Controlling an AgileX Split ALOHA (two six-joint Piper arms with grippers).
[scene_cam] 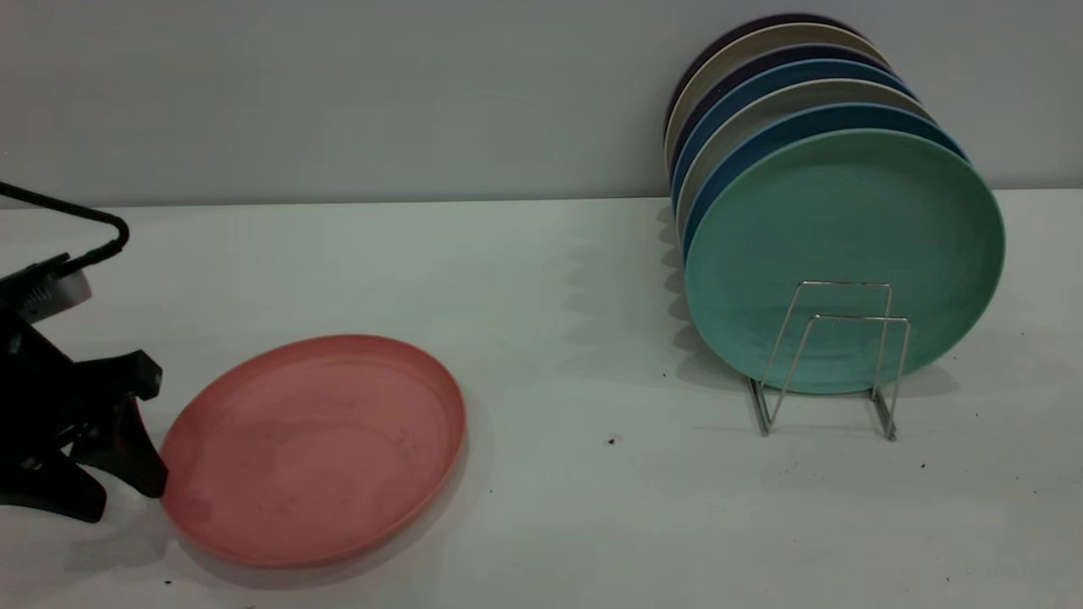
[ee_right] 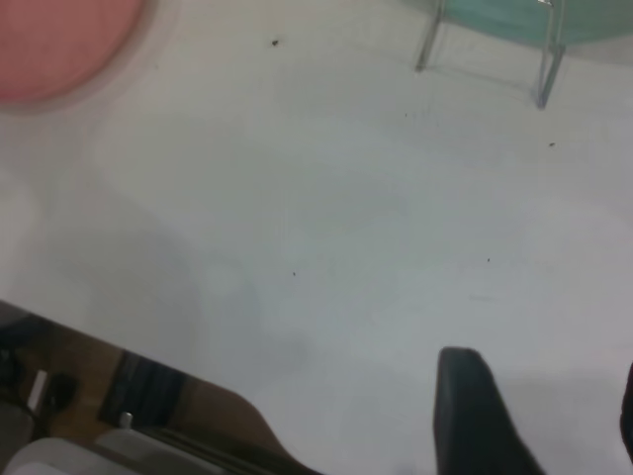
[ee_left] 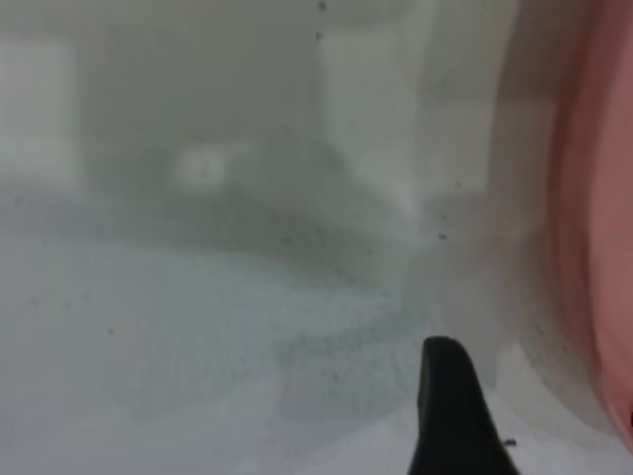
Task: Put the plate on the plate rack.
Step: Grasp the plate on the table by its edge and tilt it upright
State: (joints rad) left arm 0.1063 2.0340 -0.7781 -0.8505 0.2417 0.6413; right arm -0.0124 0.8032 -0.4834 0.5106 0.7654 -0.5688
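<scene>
The salmon-pink plate (scene_cam: 313, 448) lies flat on the white table at the front left. My left gripper (scene_cam: 152, 431) is low over the table at the plate's left rim, open and empty. In the left wrist view one dark finger (ee_left: 450, 416) shows beside the plate's rim (ee_left: 603, 198). The silver wire plate rack (scene_cam: 833, 355) stands at the right and holds several upright plates, with two free loops at its front. My right gripper (ee_right: 546, 366) is out of the exterior view, open and empty above bare table. The right wrist view shows the plate (ee_right: 59, 40) and the rack (ee_right: 544, 69) far off.
A teal-green plate (scene_cam: 846, 254) is the front one in the rack, with blue and beige plates (scene_cam: 787, 93) behind it, standing upright in front of the grey wall. The table's edge and some dark gear (ee_right: 148, 396) show in the right wrist view.
</scene>
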